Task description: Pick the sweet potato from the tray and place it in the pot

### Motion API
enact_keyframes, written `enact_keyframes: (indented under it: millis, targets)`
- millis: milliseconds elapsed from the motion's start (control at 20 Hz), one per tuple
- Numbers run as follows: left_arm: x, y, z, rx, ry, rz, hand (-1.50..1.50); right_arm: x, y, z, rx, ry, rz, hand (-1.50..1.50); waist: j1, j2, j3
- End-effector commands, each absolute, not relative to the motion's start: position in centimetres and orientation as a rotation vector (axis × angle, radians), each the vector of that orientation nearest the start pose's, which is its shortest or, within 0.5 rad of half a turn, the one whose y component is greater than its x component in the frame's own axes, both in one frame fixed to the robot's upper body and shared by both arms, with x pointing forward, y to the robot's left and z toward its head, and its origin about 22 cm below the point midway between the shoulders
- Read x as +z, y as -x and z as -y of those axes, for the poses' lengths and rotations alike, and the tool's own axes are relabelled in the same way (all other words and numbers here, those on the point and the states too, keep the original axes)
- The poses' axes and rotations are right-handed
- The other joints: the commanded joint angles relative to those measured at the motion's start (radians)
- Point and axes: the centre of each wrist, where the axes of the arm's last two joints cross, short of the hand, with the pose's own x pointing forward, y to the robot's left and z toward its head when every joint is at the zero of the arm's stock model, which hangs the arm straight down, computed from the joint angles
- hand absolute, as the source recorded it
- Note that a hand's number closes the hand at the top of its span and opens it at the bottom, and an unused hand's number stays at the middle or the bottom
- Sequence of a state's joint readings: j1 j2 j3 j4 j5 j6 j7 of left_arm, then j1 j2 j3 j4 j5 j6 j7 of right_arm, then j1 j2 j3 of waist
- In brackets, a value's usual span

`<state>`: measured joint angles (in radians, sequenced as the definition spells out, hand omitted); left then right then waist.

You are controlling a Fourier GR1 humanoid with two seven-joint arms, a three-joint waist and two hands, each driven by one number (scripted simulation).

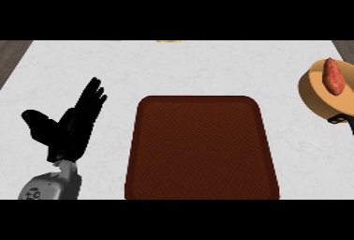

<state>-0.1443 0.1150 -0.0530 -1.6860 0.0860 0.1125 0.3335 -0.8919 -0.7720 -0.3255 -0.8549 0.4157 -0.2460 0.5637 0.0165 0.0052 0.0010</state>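
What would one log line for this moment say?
sweet potato: in pot | tray: bare | left hand: open, resting left of tray | right hand: unseen

my one view looks steeply down from my head at the counter [207,70], its far edge at twelve o'clock.

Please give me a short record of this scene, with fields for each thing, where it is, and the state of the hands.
tray: dark brown, centre of the counter, nothing on it
pot: tan, at the right edge, partly cut off
sweet potato: lying inside the pot
left hand: open, fingers up, resting left of the tray
right hand: not in view
counter: white, marbled
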Motion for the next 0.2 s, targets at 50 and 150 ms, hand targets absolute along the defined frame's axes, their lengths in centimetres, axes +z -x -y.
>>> enact_keyframes:
  millis: [50,150]
  targets:
    - [6.7,-26.8,-22.1,-0.009,-0.026,1.460,0.00,28.1,-36.0,44.6,-0.431,1.203,1.387,-1.50,-0.023,-0.008,-0.001]
    - [6.6,-26.0,-22.9,-0.002,-0.011,1.484,0.00,26.4,-35.4,47.0,-0.517,1.246,1.356,-1.50,-0.009,-0.004,0.000]
